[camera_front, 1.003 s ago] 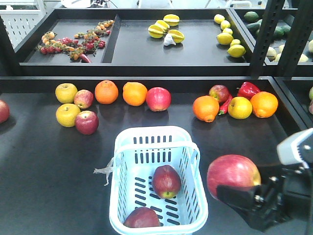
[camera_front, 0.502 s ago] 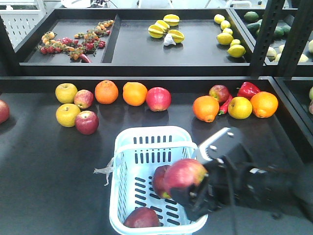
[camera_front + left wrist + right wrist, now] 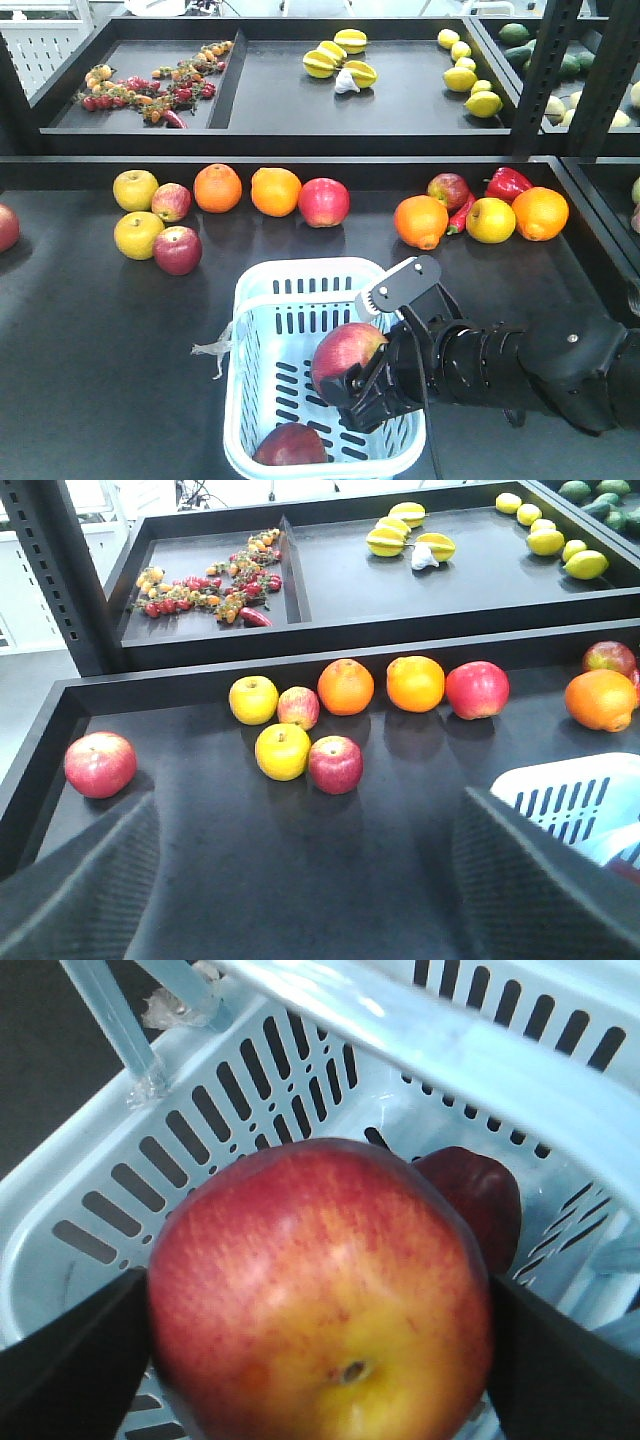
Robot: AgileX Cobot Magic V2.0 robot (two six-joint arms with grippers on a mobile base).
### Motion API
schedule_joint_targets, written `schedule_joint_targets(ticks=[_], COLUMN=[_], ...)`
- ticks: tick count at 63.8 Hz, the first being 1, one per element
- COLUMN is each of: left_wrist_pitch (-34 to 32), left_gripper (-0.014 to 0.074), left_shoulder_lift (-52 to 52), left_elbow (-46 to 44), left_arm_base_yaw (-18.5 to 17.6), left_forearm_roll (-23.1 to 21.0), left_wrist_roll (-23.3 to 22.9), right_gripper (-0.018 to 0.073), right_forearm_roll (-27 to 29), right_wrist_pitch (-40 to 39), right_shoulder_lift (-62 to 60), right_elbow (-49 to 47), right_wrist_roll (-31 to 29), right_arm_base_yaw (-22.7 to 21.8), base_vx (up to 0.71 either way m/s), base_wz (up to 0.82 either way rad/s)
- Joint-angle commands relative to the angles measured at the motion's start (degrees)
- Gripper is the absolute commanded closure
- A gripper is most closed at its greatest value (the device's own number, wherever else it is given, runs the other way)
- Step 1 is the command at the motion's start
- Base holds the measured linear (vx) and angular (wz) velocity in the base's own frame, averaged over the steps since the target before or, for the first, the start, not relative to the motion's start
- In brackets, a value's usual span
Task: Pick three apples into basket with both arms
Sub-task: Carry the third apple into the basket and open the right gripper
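The pale blue basket (image 3: 312, 268) stands at the front middle of the lower shelf. My right gripper (image 3: 362, 388) is shut on a red apple with a yellow end (image 3: 345, 358) and holds it inside the basket's opening. The right wrist view shows this apple (image 3: 320, 1280) between the two black fingers, over the slotted basket floor (image 3: 200, 1110). A dark red apple (image 3: 478, 1200) lies behind it in the basket. Another dark apple (image 3: 292, 445) lies at the basket's near end. My left gripper (image 3: 305, 880) is open and empty over the bare shelf, left of the basket (image 3: 570, 790).
A row of fruit lies behind the basket: yellow apples (image 3: 135, 188), a dark red apple (image 3: 177, 250), oranges (image 3: 275, 191), a pinkish-red apple (image 3: 323, 202), red peppers (image 3: 507, 183). A small grey object (image 3: 212, 350) lies left of the basket. Black posts (image 3: 545, 70) stand at the right.
My right gripper has carried the apple leftward from the right of the basket to over it and down into its opening. The apple now hides one apple in the front view.
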Motion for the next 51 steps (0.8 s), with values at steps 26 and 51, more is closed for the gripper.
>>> schedule_joint_targets(ticks=[26,51], left_wrist_pitch=[-3.5,-3.5], left_gripper=[0.0027,0.0027], left_shoulder_lift=[0.3,0.3], left_elbow=[-1.6,-1.6], left_arm_base_yaw=[0.0,0.0], left_forearm_roll=[0.7,0.7], left_wrist_roll=[-0.6,-0.6], right_gripper=[-0.0071,-0.0057], right_forearm_roll=[1.0,-1.7], right_wrist_pitch=[-0.9,1.1], right_shoulder_lift=[-1.8,-8.7], right_elbow=[-1.9,-1.9], right_wrist_roll=[0.0,6.7], right_arm_base_yaw=[0.0,-0.1], base_vx=[0.0,0.0], base_wz=[0.0,0.0])
